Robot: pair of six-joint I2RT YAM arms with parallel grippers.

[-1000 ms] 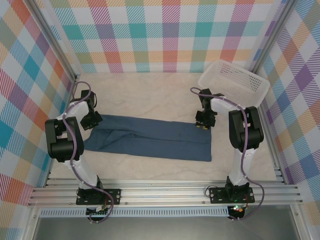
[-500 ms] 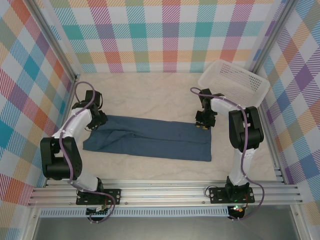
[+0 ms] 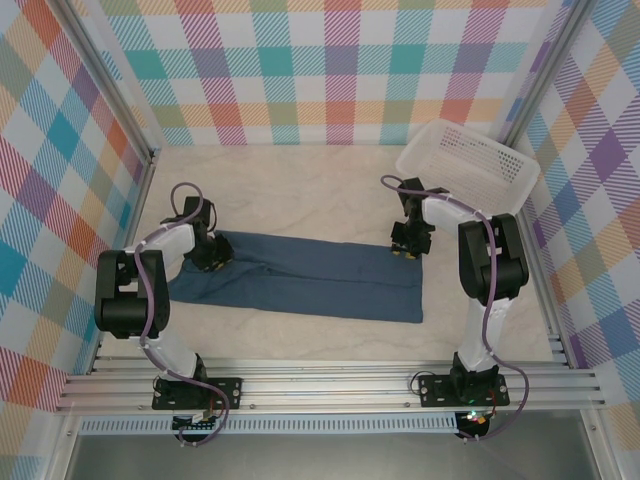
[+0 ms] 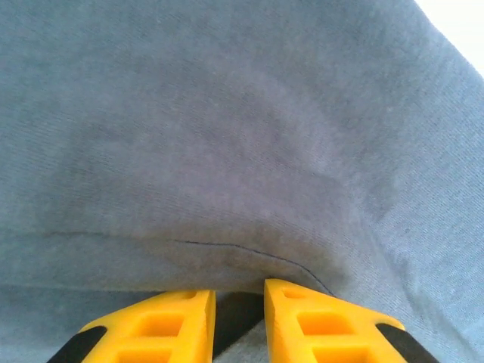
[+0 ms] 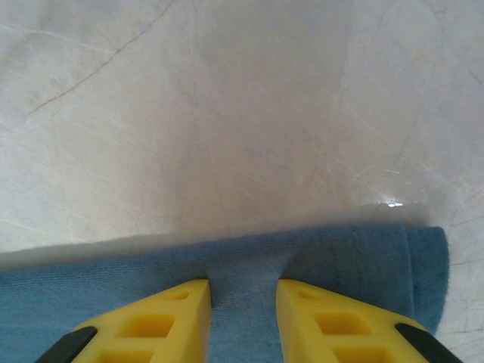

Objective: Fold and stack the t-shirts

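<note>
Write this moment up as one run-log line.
t-shirt: long folded strip, lying flat | left hand: on its left end, grip unclear | right hand: straddling far-right corner, grip unclear

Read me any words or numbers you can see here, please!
None: no words, numbers or signs can be read. The t-shirt is plain blue, the white basket bears no label, and the walls show coloured checks.
</note>
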